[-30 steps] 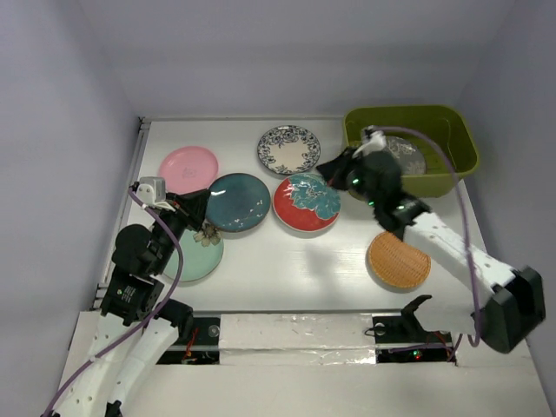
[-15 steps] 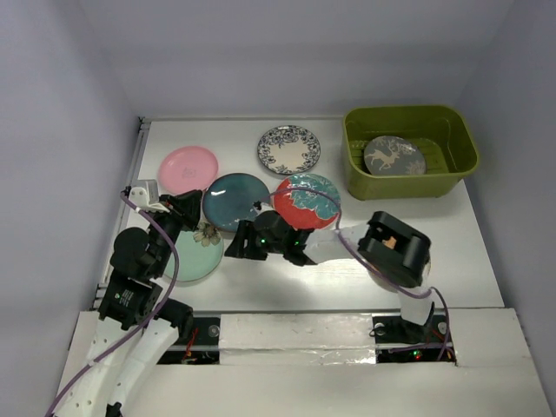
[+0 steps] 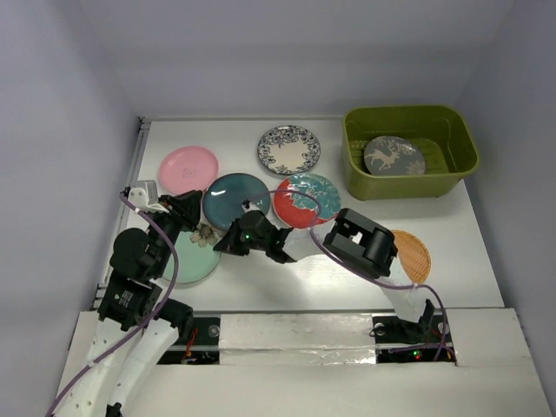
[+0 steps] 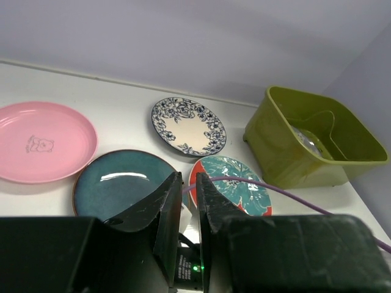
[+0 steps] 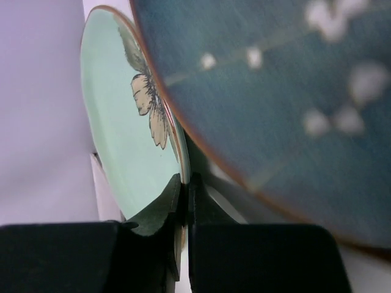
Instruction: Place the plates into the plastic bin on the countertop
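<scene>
At centre left, our right hand (image 5: 183, 190) sits clenched on the rim of the round mint flowered plate (image 5: 125, 137), whose face runs edge-on leftward.

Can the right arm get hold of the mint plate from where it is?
Probably yes. The right gripper is already at the mint plate, its rim sitting right at the nearly closed fingertips, with nothing in between.

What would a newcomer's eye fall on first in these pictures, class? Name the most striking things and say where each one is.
The olive-green plastic bin at the far right corner stands out, with the grey deer plate already lying inside. Across the white countertop, colourful plates lie spread out: pink far left, blue-white patterned at the back, red with teal flower in the middle. The right gripper reaches across toward the mint plate near the left arm.
</scene>
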### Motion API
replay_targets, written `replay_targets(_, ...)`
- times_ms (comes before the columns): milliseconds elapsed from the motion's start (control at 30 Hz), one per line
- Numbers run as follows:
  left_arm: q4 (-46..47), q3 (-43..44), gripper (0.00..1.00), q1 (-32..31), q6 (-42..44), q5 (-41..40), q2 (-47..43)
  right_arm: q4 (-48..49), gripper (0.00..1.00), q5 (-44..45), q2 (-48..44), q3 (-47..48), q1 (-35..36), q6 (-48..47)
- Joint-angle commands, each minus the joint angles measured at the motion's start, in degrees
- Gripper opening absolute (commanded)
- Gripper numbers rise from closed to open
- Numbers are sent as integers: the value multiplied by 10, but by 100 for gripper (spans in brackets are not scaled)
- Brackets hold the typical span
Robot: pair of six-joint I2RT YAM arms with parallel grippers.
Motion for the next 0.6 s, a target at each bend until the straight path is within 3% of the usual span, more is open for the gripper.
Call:
replay_targets(0,15,15,13,-2,0,-10,-7,31,0,11,-59,-44,11,-11)
replay_targets(167,10,24,18,-2,16,-65,-24,-18,0,41,-218,-113,26,-78)
replay_targets(300,11,18,27,3,8,-118,-53,-113,0,143,-382,-137,9,-167)
replay_targets(433,18,10,28,3,5,-93,-54,-189,0,170,-522,-154,-100,-226)
replay_targets(567,34,3,29,3,5,-56,-47,-248,0,151,-614,-144,-303,-283)
